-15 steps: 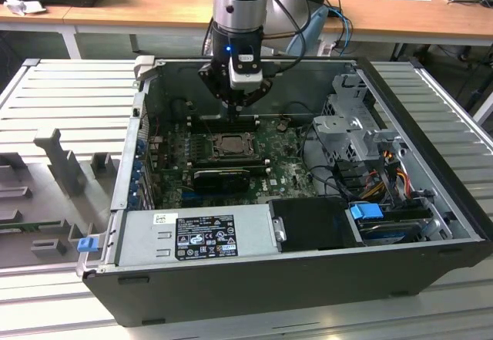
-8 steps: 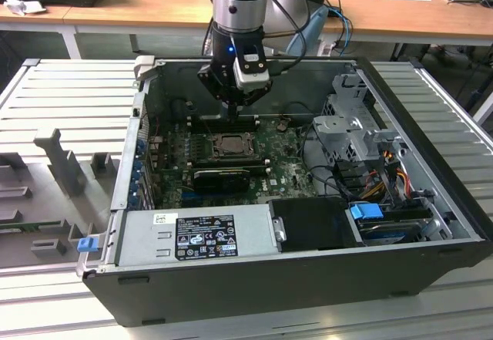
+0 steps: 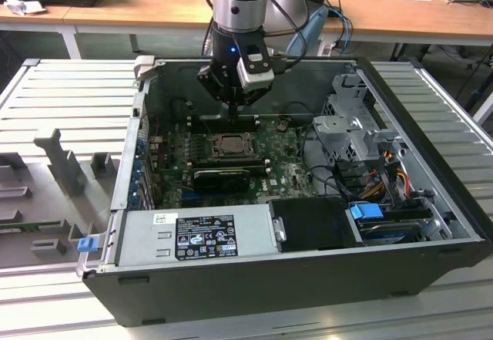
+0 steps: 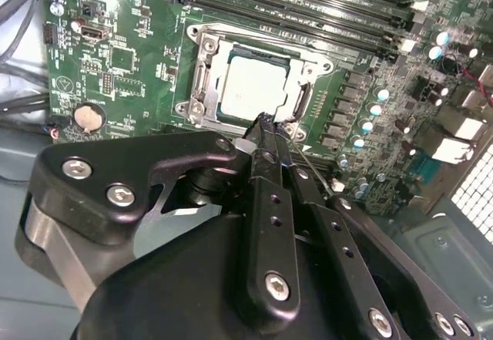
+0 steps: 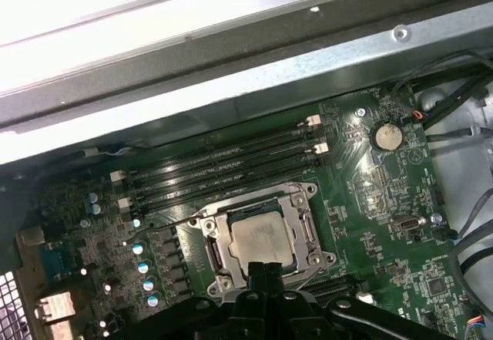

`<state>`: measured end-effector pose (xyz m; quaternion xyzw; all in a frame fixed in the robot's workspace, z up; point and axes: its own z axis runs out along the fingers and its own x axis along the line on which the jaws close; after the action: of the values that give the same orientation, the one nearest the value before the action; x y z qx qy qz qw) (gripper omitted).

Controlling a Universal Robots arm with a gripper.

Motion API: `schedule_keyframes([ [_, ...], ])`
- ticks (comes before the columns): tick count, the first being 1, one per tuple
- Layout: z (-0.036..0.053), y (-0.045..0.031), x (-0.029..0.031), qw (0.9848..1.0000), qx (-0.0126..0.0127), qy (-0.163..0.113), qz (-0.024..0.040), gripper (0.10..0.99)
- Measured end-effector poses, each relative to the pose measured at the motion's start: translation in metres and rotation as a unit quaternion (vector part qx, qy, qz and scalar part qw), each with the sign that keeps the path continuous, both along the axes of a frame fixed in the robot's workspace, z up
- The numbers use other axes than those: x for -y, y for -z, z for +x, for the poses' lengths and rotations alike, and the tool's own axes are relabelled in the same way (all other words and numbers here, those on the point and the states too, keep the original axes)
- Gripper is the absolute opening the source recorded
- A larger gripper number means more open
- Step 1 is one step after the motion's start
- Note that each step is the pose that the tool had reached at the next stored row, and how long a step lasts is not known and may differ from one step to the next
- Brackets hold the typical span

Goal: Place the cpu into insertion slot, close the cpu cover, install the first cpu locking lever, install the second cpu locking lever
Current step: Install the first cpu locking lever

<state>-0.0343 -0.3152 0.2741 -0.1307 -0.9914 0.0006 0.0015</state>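
Second wrist view: cpu [image 4: 258,85] just beyond end effector [image 4: 266,122]

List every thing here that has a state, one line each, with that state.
Small square silver-grey cpu: seated flat, face up.
Thin silvery metal cpu cover: lowered around the cpu.
Thin wire locking lever: sticking out from the cpu cover, seemingly unlatched.
Black gripper: shut, tips at the cpu cover's edge.
Dark computer case: open on top.
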Motion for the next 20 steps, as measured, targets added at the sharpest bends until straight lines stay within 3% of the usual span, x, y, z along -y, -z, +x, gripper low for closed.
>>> schedule_keyframes([
  [9,0.0000,0.0000,0.0004,0.9991,0.0000,-0.043,0.0000,0.106],
  [20,-0.0002,0.0000,0.0010,0.9959,0.0000,-0.091,0.0000,0.106],
])
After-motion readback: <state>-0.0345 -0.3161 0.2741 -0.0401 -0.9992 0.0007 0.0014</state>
